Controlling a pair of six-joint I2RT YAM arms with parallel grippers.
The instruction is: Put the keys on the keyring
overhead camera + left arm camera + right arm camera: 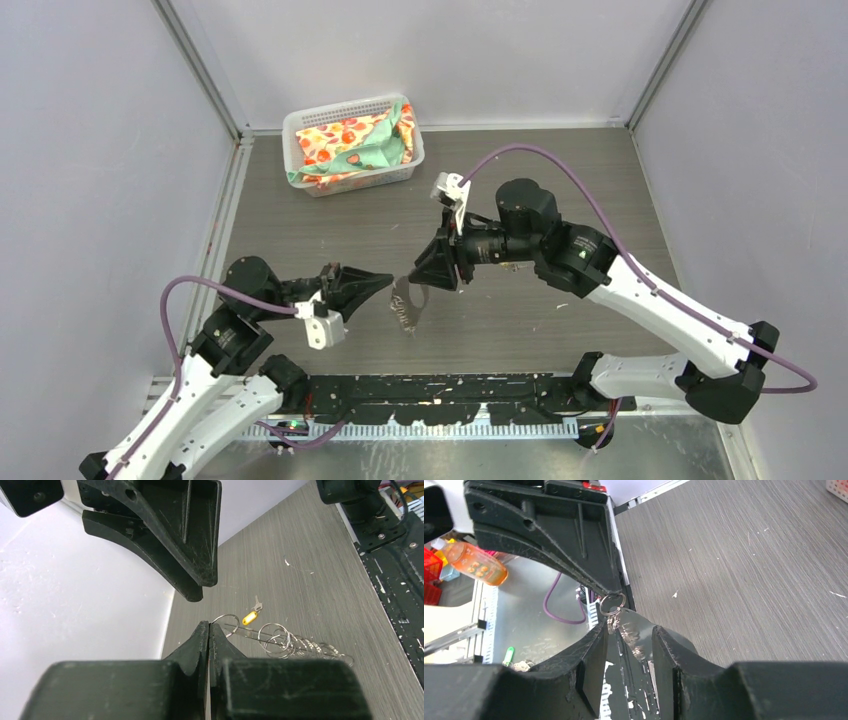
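My left gripper (387, 283) is pinched shut on the small end ring of the keyring (405, 308), whose silvery strip hangs just beyond the parted fingers of my right gripper (626, 630). A yellow-tagged key (250, 617) sits on the table, well below that ring. Around them I see a grey wood-grain table (560, 170) and pale walls (100, 150), and near the far edge a white basket (340, 106) holds patterned cloth (355, 140).
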